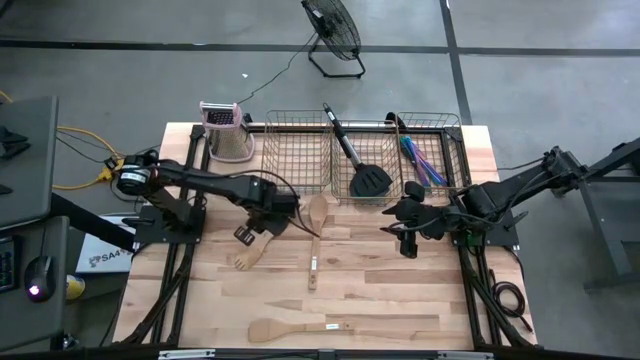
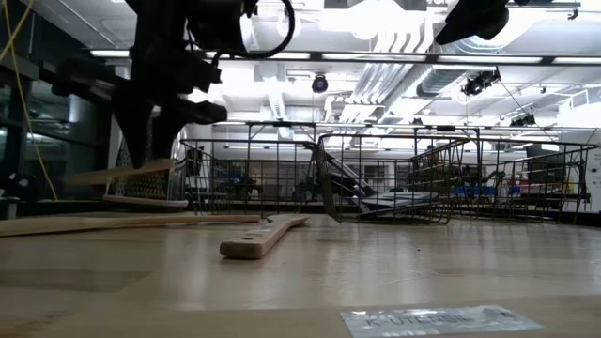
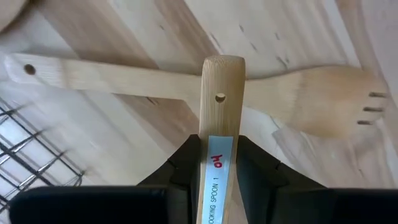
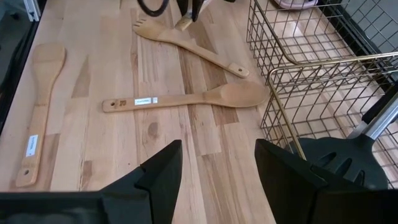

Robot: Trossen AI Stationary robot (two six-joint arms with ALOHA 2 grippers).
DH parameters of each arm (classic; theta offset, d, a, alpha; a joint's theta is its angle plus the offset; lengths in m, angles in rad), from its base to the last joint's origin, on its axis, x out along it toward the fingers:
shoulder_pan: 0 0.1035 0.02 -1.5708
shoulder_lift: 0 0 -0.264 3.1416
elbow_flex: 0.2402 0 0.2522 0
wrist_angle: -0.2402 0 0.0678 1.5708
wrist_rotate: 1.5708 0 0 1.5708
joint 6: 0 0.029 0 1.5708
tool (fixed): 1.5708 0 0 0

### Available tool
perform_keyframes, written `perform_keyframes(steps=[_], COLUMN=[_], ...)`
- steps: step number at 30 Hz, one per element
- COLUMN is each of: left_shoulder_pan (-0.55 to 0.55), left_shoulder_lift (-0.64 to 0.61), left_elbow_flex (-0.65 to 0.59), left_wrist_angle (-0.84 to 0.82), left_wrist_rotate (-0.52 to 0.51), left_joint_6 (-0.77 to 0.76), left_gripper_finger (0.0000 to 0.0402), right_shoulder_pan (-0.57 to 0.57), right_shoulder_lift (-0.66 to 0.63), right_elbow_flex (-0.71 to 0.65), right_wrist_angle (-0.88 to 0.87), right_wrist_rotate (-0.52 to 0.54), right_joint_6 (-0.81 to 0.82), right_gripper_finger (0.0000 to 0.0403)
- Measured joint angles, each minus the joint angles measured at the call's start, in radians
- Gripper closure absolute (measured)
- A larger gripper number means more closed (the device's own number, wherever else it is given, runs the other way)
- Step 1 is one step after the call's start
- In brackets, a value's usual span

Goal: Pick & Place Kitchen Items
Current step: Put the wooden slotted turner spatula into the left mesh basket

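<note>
Above the bench's (image 1: pixel 400 290) left-centre, just in front of the wire baskets (image 1: pixel 300 155), the left pincer (image 1: pixel 262 225) is closed on the handle end of a light wooden utensil (image 3: pixel 219 124) with a white label — the left wrist view shows both fingers (image 3: pixel 186 165) clamped on either side of the handle. Its far end is clear of the bench. Under it lies a slotted wooden spatula (image 3: pixel 186 84), crossing its line. A wooden spoon (image 1: pixel 316 235) lies just right of that, bowl toward the baskets, and another wooden spatula (image 1: pixel 290 327) lies near the front edge. A black spatula (image 1: pixel 358 160) and the blue-purple cutlery (image 1: pixel 420 160) already sit in the baskets.

The right pincer (image 1: pixel 395 222) hangs open over the bench in front of the right basket, holding nothing.

The risks, as I judge them: the grip is near the very end of the handle, so the long utensil may pivot or slip when swung — and its free end could catch the basket's rim or nudge the slotted spatula below.
</note>
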Motion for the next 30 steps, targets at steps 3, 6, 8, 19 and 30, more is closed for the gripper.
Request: perform_keyframes(steps=[3,6,8,19,30], left_shoulder_pan=[-0.022,-0.043,-0.055,-0.114,-0.113], left_shoulder_lift=[0.0,0.0,0.0,0.0,0.0], left_elbow_flex=[0.0,0.0,0.0,0.0,0.082], left_wrist_angle=[-0.023,-0.022,-0.026,-0.07,-0.081], left_wrist_rotate=[0.0,0.001,0.002,-0.024,-0.046], left_joint_6=[-0.02,-0.041,-0.049,-0.12,-0.13], left_gripper_finger=[0.0328,0.0328,0.0328,0.0328,0.0328], right_shoulder_pan=[0.0,0.0,0.0,0.0,0.0], right_shoulder_lift=[0.0,0.0,0.0,0.0,0.0], right_elbow_flex=[0.0,0.0,0.0,0.0,0.0], right_wrist_angle=[0.0,0.0,0.0,0.003,0.003], right_wrist_rotate=[0.0,-0.001,-0.001,-0.001,0.0], right_joint_6=[0.0,0.0,0.0,0.011,0.011], right_gripper_finger=[0.0208,0.0208,0.0208,0.0208,0.0208])
